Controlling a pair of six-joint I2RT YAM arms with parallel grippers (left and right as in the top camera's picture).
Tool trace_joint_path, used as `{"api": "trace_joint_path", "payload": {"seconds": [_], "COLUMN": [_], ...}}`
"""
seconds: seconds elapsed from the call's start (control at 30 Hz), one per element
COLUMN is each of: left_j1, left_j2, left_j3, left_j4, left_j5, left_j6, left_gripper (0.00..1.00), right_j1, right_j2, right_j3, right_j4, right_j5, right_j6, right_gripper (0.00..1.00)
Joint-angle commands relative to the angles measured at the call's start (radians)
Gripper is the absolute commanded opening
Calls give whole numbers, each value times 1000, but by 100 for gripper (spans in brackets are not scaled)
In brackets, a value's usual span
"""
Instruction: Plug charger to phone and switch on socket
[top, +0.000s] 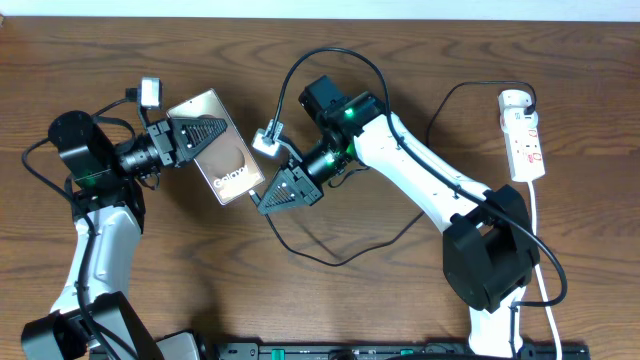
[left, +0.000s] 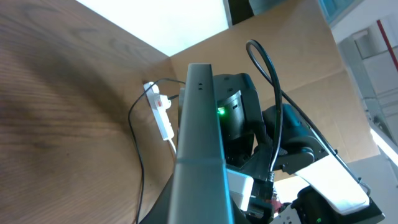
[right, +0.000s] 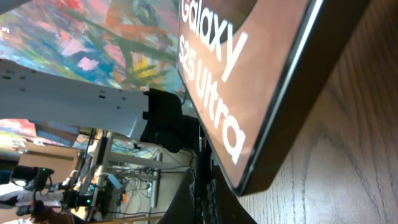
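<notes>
You have the phone (top: 226, 162) lifted at the table's (top: 120, 50) left-centre, tilted so its bronze face with the white "Galaxy" lettering shows from overhead. Your left gripper (top: 205, 135) is pinching it across its upper half; the black triangular fingers cover that part of the face, so you cannot see how much of the screen lies under them. In the left wrist view the phone (left: 199, 137) appears only edge-on as a grey slab, and its lower end is cut off by the frame.

Your right gripper (top: 287, 190) sits just beside the phone's lower right corner with its fingers pressed together. The charger (top: 330, 255) runs as a thin black cable in a loop from that gripper across the table, and the plug tip shows between the fingers and the phone edge; you cannot tell whether it is seated. The right wrist view gives you the phone (right: 249, 81) very close, lettering "Galaxy S25 Ultra" partly cropped, with the fingertips a dark blur at the bottom.

The socket (top: 524, 135) lies well apart at the far right, its white cord (top: 540, 240) trailing toward the near edge; its switch positions are too small to read.
</notes>
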Motion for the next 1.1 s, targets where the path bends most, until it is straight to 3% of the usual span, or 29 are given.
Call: {"api": "trace_joint_path", "payload": {"seconds": [0.0, 1.07], "left_j1": [-3, -4], "left_j2": [-6, -6], "left_j3": [8, 8], "left_j4": [6, 6], "left_j5": [-4, -37], "left_j6": [-35, -79], "left_gripper": [7, 7], "right_j1": [8, 12], "right_j2": [0, 1], "right_j3": [10, 10], "right_j4": [17, 82], "right_j5": [-43, -42], "right_j6": [26, 85], "right_gripper": [1, 1]}}
